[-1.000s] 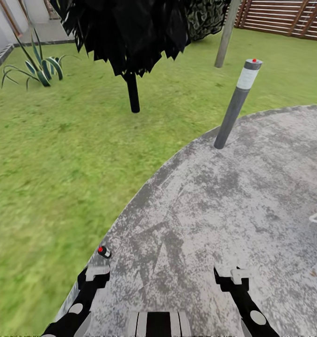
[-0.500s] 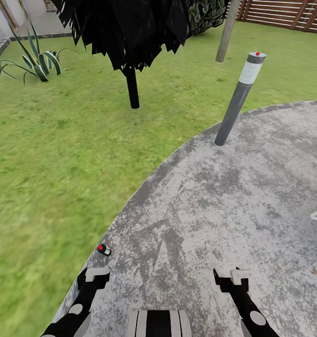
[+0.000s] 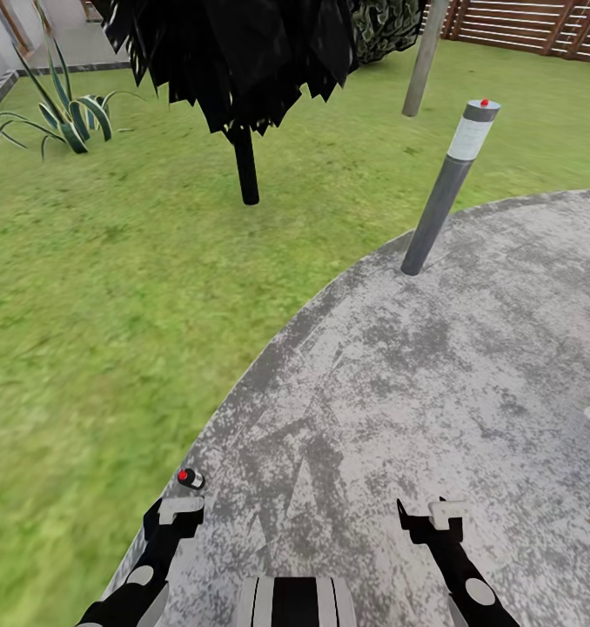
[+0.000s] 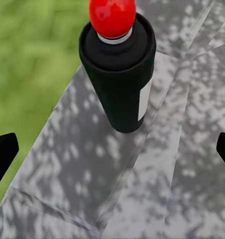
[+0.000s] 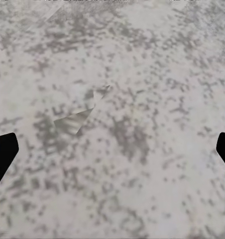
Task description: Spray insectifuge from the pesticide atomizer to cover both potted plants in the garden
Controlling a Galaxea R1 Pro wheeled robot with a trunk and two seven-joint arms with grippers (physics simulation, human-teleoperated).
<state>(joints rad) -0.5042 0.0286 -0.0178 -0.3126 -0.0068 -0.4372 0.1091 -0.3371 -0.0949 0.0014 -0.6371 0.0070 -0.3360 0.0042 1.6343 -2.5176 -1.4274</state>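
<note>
Just ahead of the wide-spread left gripper (image 3: 180,508) fingers (image 4: 3,154) stands the pesticide atomizer (image 3: 191,478) — nearer than before; right gripper (image 3: 434,512) also wide.

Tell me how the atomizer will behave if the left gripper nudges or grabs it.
The atomizer stands upright, tall on a narrow base, on the patio, so a sideways nudge would probably tip it. Its round body would then likely roll. It looks rigid and smooth, so the open left gripper may slip unless centred.
</note>
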